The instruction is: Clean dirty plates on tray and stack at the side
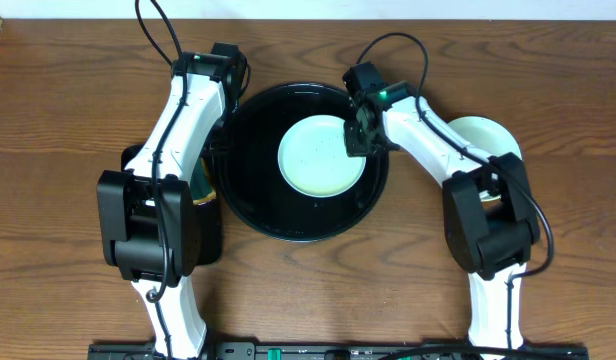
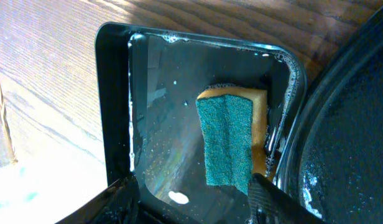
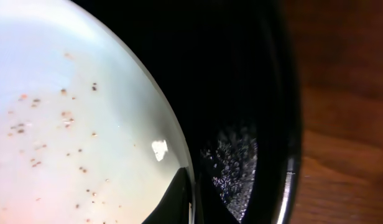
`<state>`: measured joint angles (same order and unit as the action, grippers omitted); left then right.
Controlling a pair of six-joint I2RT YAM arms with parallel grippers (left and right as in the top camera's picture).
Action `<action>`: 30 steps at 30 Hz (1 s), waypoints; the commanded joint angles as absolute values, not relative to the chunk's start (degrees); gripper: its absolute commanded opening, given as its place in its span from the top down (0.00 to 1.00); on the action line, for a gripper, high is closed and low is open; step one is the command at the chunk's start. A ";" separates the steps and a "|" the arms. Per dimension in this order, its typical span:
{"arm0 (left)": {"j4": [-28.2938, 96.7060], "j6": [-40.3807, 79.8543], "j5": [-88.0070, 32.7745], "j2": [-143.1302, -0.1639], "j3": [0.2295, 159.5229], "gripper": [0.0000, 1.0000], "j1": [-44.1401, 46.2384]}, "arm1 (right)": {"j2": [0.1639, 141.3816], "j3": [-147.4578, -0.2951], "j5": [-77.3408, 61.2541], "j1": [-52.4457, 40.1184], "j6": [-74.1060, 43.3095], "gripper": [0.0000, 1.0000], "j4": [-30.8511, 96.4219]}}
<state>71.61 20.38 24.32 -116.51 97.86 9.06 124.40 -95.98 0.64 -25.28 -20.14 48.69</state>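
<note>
**Q:** Looking down from overhead, where is the plate and what has hold of it?

**A:** One pale plate [image 1: 313,160] lies flat at the middle of the round black tray [image 1: 253,195], in the centre of the frame. The right gripper [image 1: 356,138] sits on the plate's right edge. In the right wrist view its two dark fingertips [image 3: 170,205] are pinched together on the thin rim, one over the plate's face and one outside it. Brown specks dot that face.

**Q:** And the other arm?

**A:** The left gripper [image 2: 191,185] shows at the lower edge of its own view, jaws apart, holding nothing. Ahead of it a teal-and-yellow sponge [image 2: 229,140] rests in a wet rectangular tray [image 2: 114,93].

**Q:** How will the plate handle?

**A:** Probably light and rigid, but smooth and likely slick, since the round tray beside it is beaded with water. A rim pinch looks like the only hold on so shallow a dish. I judge it could swivel or slip, so a level lift seems wise. A second plate [image 1: 485,132] shows at the right of the overhead frame, partly behind the arm.
</note>
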 commanded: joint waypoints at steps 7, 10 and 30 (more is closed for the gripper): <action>72.01 20.67 24.47 -115.85 97.71 0.57 8.80 | 120.31 -96.44 -12.78 -25.98 -21.04 0.98 41.01; 72.01 20.67 24.47 -115.85 97.71 0.57 8.80 | 120.31 -96.44 -17.47 -25.96 -21.41 0.98 39.09; 71.92 20.69 24.47 -115.85 97.71 0.57 8.80 | 114.69 -96.44 1.08 -26.24 -18.65 0.98 44.73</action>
<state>71.72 20.75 24.34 -116.51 97.86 9.04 118.85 -95.96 -7.62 -26.44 -20.21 43.70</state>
